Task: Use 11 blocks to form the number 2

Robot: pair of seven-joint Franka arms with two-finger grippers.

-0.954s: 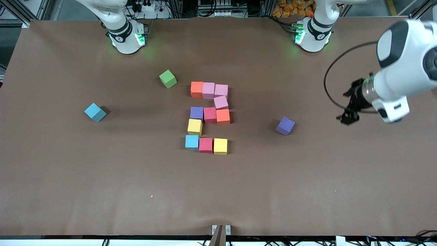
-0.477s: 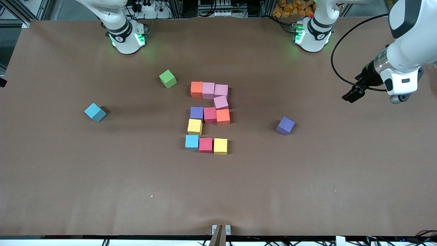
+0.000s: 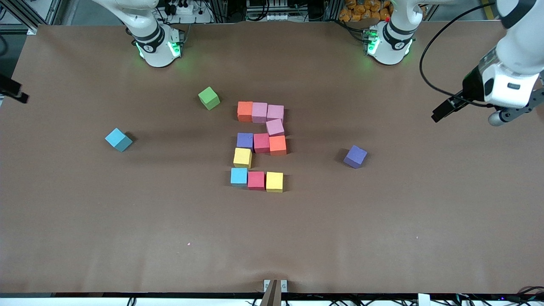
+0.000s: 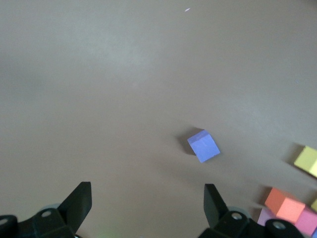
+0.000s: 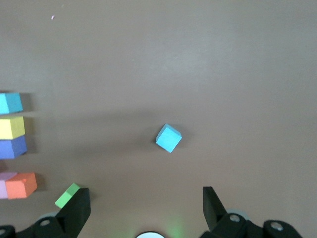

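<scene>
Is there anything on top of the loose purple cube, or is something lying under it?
Nothing sits on the loose purple cube; its top face is bare. It rests directly on the brown table, apart from the other cubes. Its underside is hidden, so what lies under it cannot be seen.

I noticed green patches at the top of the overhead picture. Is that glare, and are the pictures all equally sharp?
Front view: green light glows from the arm bases onto the brown table cover; cubes cast short soft shadows. Left wrist view: the loose purple foam cube looks soft-edged. Right wrist view: the loose light blue foam cube likewise.
</scene>
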